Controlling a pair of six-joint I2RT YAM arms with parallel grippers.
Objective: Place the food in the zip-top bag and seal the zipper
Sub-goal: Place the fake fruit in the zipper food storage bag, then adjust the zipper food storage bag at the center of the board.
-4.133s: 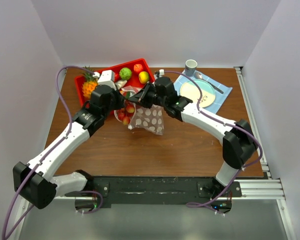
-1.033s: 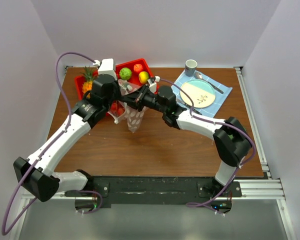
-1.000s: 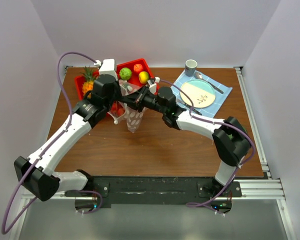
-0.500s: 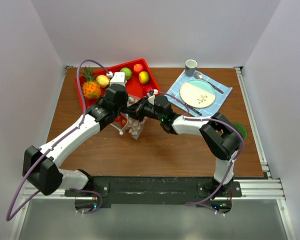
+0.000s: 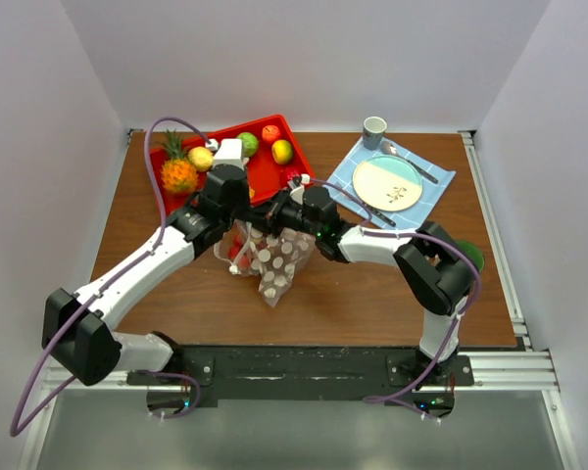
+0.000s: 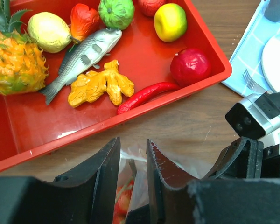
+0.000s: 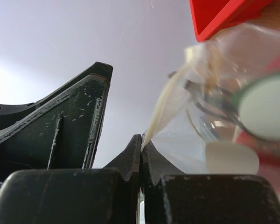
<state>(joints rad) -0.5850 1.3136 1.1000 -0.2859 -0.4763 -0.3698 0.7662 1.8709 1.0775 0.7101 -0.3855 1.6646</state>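
Note:
The zip-top bag, clear with white dots, sags onto the table between my two grippers, just in front of the red tray. Red strawberries show through its left side. My left gripper hangs over the bag's top edge with its fingers apart. In the left wrist view loose bag film stands in the gap, with red food below. My right gripper is shut on the bag's top strip, the zipper. A green fruit shows through the plastic.
The tray holds a pineapple, lemon, fish, ginger, chilli and round fruits. At the back right stand a plate on a blue napkin, a fork and a cup.
The left jaws have parted. The bag, hanging narrow half a second ago, has dropped and spread wider on the table. The right gripper keeps its pinch on the top strip.

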